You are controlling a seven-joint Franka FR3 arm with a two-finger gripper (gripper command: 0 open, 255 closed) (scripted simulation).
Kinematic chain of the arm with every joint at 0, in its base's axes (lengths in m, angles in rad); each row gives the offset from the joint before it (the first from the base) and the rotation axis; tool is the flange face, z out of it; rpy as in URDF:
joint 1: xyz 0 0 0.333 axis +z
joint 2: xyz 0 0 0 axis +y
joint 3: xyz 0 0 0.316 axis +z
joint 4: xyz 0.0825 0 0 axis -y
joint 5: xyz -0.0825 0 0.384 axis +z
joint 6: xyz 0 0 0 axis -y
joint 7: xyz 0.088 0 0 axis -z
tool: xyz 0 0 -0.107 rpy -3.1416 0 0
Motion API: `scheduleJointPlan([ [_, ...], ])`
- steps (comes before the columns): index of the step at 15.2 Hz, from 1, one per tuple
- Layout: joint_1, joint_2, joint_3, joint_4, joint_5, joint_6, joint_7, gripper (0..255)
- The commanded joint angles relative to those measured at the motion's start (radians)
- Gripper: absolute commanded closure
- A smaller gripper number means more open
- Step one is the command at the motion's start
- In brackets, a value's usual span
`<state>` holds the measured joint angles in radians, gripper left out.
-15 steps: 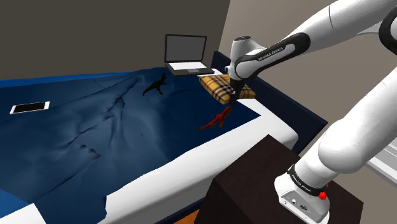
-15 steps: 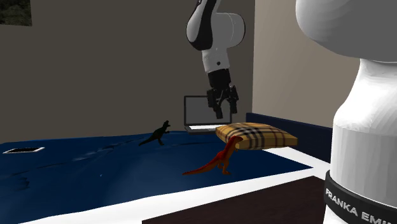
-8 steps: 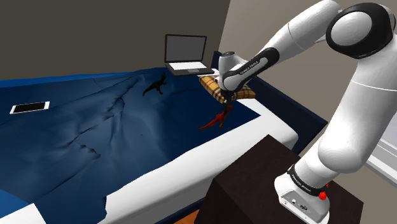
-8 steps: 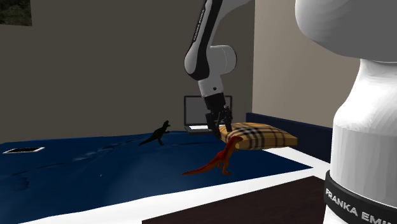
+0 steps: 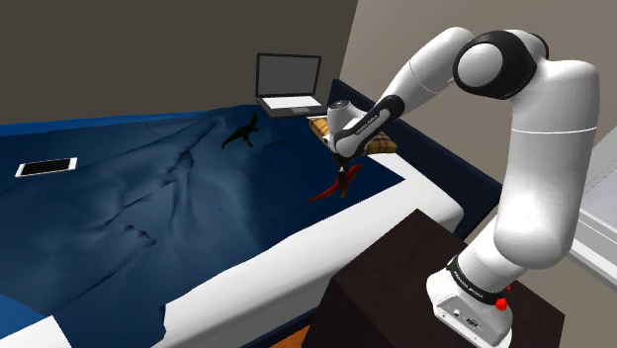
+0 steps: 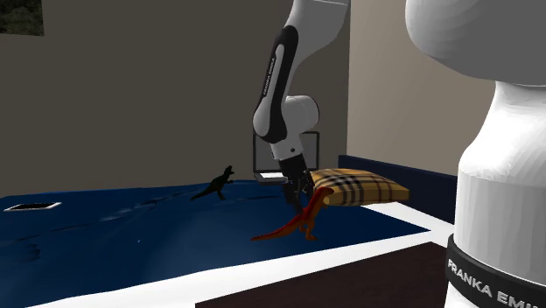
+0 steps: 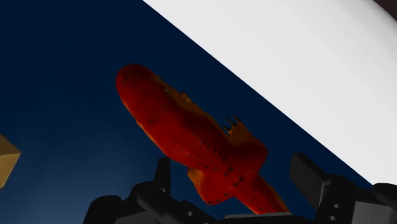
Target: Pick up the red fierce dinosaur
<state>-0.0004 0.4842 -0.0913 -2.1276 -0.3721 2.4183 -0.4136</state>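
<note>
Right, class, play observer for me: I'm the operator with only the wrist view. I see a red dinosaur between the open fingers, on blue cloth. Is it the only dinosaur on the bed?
Observer: No. A second, dark dinosaur stands farther along the blue cover, well apart from the red dinosaur.
Operator: And the tan corner I can see near the red one?
Observer: That belongs to a checked tan pillow, which lies just past the red dinosaur's head.
Operator: Anything beyond that?
Observer: An open laptop sits behind the pillow, toward the wall.
</note>
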Motion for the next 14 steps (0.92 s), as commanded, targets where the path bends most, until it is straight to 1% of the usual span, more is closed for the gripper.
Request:
scheduleJointPlan([
  [1, 0.001, 0.027, -0.002, 0.008, -0.004, 0.019, 0.007, 0],
  [4, 0.002, 0.059, -0.004, 0.016, -0.009, 0.042, 0.016, 0],
  [6, 0.002, 0.059, -0.004, 0.016, -0.009, 0.042, 0.016, 0],
  [7, 0.002, 0.06, -0.004, 0.017, -0.009, 0.042, 0.017, 255],
  [14, 0.002, 0.06, -0.004, 0.017, -0.009, 0.042, 0.017, 255],
])
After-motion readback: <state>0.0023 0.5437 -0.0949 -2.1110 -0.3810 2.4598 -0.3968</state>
